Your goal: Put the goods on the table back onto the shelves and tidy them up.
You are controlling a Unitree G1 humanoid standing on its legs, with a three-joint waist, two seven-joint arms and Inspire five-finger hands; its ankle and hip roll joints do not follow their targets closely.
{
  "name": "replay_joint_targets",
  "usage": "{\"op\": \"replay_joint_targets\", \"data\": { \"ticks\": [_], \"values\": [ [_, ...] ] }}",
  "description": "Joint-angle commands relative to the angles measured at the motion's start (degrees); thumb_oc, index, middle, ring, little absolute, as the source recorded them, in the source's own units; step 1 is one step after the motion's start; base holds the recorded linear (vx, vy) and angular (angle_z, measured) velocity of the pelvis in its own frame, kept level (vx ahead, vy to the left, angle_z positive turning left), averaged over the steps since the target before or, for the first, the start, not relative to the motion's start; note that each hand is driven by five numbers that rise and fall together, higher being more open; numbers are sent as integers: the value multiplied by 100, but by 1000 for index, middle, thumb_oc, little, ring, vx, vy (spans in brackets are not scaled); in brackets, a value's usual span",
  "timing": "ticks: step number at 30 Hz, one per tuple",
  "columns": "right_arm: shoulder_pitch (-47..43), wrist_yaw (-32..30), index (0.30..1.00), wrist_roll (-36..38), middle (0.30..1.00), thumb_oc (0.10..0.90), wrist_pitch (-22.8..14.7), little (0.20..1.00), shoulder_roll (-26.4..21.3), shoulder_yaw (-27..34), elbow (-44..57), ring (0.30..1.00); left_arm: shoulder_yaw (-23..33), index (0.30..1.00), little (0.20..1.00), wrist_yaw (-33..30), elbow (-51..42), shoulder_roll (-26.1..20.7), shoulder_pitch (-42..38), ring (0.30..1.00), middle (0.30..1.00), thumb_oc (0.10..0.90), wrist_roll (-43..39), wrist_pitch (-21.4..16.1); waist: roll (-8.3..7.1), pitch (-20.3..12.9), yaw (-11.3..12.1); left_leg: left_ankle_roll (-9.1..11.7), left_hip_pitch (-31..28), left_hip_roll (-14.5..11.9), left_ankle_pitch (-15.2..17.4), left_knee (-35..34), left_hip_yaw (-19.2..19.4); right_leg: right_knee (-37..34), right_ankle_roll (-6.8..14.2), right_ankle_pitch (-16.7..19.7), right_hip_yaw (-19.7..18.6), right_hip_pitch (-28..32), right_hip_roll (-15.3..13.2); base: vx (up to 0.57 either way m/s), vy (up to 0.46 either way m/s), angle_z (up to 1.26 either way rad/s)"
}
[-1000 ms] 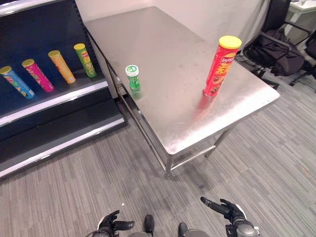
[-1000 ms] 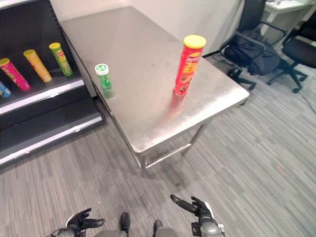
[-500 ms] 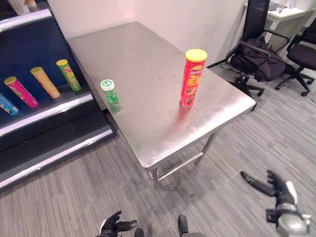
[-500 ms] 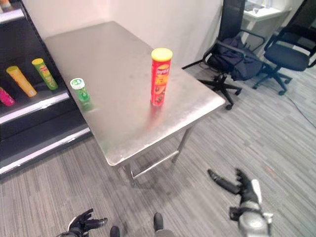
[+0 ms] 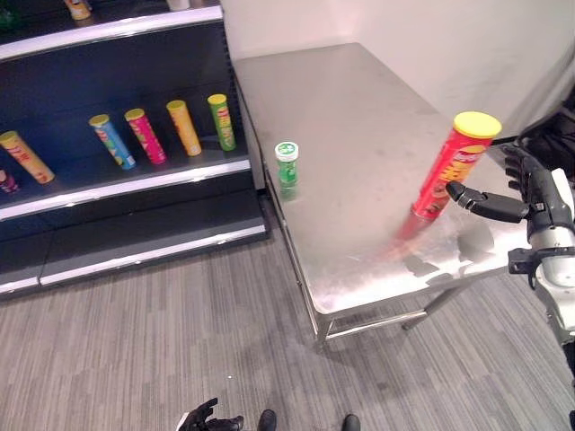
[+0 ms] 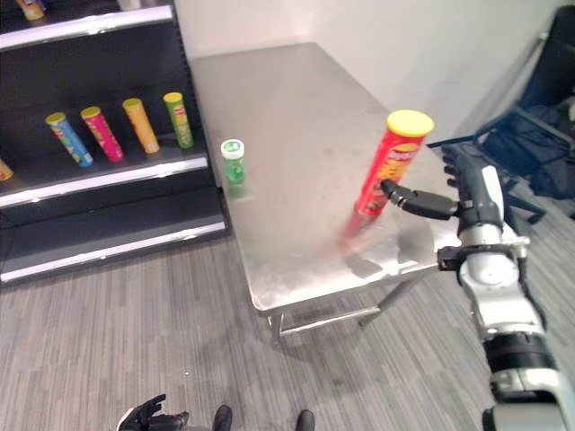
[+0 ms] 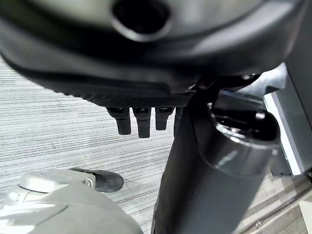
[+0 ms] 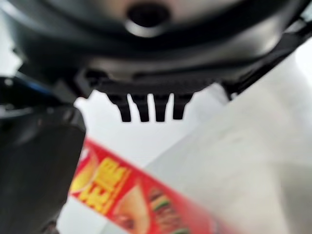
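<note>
A tall red chip can [image 5: 446, 171] with a yellow lid stands near the right end of the steel table [image 5: 359, 99]. My right hand [image 5: 530, 193] is open at table height just right of it. Its thumb reaches the can's side, and contact cannot be told. In the right wrist view the red can [image 8: 141, 200] lies past the straight fingers [image 8: 146, 109]. A small green can [image 5: 287, 167] with a white lid stands at the table's left edge. My left hand [image 5: 205, 419] hangs low over the floor, open.
A dark shelf unit [image 5: 135, 180] stands left of the table, with several coloured chip cans [image 5: 184, 126] standing in a row on one board. A black office chair [image 6: 539, 135] is beyond the table's right end. Grey carpet lies in front.
The camera has swung, so the whole scene shifted. My right hand has risen from near the floor to table height beside the red can. The left hand stays low.
</note>
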State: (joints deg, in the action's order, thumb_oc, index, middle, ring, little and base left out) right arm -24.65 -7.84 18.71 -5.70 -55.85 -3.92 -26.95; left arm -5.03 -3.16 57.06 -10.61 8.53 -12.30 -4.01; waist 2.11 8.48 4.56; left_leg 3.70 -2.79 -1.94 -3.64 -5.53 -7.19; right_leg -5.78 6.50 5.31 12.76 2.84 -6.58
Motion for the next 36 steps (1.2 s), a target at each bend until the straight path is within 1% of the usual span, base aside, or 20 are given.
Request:
{"op": "replay_joint_targets", "data": {
  "ticks": [1,7,14,25,26,27,36],
  "values": [
    [-1014,-266,900,-73,900,800,-544,900,-557,-53,19,900,-386,900,900,-72,181,-428,-23,900,900,800,9,-109,-467,-97,79,245,-192,-35,573,53,531,78,362,-306,-116,169,-184,3,-14,24],
    [-1492,-469,900,-460,900,800,-400,900,-648,-492,-342,900,-416,900,900,-178,259,-388,-15,900,900,800,-4,-114,-513,-103,141,249,-191,-37,570,53,453,78,355,-338,-28,248,-205,7,-4,9],
    [-2008,-477,900,-388,900,800,-328,900,-656,-872,-825,900,-432,900,900,-237,179,-444,-25,900,900,800,-94,-122,-552,-102,224,248,-172,-24,561,53,399,78,354,-353,16,264,-212,11,-7,4],
    [-2356,-686,900,-384,900,800,-292,900,-557,-962,-1011,900,-418,900,900,-294,190,-475,-1,900,900,800,-130,-107,-550,-112,270,213,-179,-16,591,53,392,78,344,-385,-43,248,-203,7,-2,3],
    [-2383,-705,566,-425,566,577,-263,566,-551,-997,-1066,566,-409,900,900,-309,193,-482,4,900,900,800,-141,-107,-551,-119,277,212,-189,-19,598,53,394,78,343,-390,-40,255,-202,0,0,0],
    [-2417,-732,300,-443,300,400,-259,300,-551,-1022,-1106,300,-405,900,900,-321,192,-483,1,900,900,800,-154,-105,-552,-116,278,211,-193,-19,601,53,396,78,342,-392,-42,260,-202,0,0,0],
    [-2317,-830,300,-468,300,400,-244,300,-523,-882,-1010,300,-361,900,900,-368,201,-492,-4,900,900,800,-155,-83,-562,-116,257,205,-224,-36,622,53,399,78,331,-418,-57,288,-183,0,0,0]
  ]
}}
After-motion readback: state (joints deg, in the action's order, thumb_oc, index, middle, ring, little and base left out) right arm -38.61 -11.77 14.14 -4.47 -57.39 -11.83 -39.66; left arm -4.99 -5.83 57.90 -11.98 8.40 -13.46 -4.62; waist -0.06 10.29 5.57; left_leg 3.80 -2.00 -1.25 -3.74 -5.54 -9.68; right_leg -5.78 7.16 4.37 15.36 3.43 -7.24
